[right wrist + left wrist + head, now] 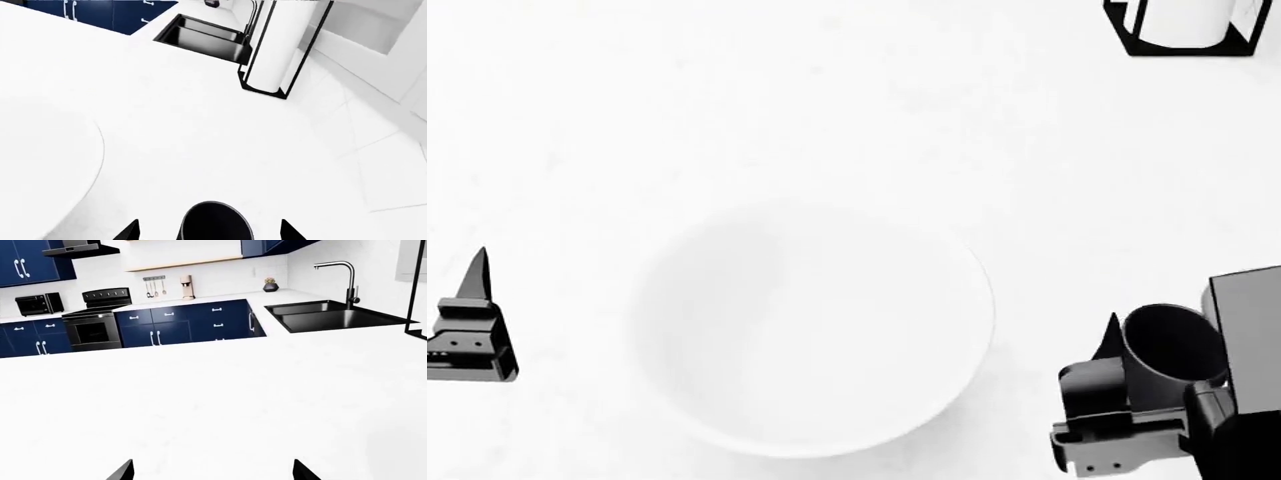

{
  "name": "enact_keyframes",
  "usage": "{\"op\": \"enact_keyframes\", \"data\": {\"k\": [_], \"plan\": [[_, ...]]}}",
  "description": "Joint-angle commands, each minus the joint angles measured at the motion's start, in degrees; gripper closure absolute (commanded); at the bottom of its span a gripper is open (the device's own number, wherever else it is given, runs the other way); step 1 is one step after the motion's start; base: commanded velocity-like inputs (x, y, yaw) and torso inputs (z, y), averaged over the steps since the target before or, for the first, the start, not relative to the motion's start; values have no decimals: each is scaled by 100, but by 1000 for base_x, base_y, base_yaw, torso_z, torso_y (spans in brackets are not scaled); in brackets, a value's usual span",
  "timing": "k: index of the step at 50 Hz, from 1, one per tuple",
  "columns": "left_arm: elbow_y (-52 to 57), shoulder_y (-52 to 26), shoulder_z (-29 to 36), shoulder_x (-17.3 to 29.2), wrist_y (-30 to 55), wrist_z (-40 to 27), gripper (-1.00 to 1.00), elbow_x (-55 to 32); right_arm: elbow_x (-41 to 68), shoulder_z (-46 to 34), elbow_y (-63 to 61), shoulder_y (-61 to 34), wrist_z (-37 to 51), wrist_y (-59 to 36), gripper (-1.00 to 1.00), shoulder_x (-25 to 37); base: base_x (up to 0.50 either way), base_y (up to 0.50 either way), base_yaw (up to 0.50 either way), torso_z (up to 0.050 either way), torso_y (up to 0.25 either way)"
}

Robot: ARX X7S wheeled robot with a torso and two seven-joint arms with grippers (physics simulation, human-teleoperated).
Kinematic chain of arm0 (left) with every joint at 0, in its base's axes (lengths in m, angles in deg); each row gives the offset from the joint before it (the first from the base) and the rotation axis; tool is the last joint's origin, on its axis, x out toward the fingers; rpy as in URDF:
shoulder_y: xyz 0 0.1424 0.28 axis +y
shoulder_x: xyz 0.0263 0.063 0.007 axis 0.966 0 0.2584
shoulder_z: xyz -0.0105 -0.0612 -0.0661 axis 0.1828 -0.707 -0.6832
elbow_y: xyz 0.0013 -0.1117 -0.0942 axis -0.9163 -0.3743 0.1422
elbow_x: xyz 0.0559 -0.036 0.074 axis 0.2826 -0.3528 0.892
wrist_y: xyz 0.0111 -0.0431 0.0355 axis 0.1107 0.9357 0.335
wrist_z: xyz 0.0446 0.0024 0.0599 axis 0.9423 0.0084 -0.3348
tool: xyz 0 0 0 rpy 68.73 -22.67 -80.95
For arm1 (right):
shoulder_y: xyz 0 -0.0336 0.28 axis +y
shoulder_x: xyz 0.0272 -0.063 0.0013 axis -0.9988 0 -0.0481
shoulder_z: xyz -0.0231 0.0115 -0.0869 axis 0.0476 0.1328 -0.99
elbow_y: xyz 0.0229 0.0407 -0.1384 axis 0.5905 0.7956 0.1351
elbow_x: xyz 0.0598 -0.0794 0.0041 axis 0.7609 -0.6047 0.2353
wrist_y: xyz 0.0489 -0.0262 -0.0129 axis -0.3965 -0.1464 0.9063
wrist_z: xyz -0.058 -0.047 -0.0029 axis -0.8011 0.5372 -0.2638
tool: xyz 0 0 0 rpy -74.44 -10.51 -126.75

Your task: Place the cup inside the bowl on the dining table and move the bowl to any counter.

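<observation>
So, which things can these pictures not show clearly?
- Mug handle: hidden in head view by the right gripper; cut by the edge in right wrist view.
- Bowl: cut by the edge in right wrist view.
- Paper towel holder: top cut off in head view.
- Left gripper: only the tips show.

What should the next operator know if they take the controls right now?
Right gripper: around the cup, fingertips either side of it in the right wrist view; whether it is actually clamped cannot be told.
Left gripper: open and holding nothing, out to the bowl's left in the head view.
Bowl: sits on the white top, nothing inside it.
Cup: upright, just right of the bowl, outside its rim.
Done: right arm has reached the cup.
Left: confirm the grasp, lift the cup, set it in the bowl, then carry the bowl to a counter.
</observation>
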Motion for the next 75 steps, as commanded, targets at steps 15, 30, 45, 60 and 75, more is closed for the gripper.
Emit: {"op": "enact_keyframes", "data": {"k": [15,30,45,60,75], "plan": [[0,11,-54,54,-39,39,-100,-125,2363,-1873,1970,-1671,1158,-4,-100,1432,0,0,0,0,0],[9,-40,63,-1,6,-102,-100,-104,1017,-2081,2393,-1119,-205,849,-100,1333,0,0,0,0,0],[-7,43,-62,109,-51,-55,-100,-152,777,-2101,2610,-939,-333,1152,-100,1298,0,0,0,0,0],[40,73,-116,160,-37,-62,-100,-202,489,-2382,2871,-1050,-681,1303,-100,1175,0,0,0,0,0],[51,78,-146,186,-8,-120,-100,-218,-15,-2777,3193,-998,-1107,1589,-100,1019,0,0,0,0,0]]}}
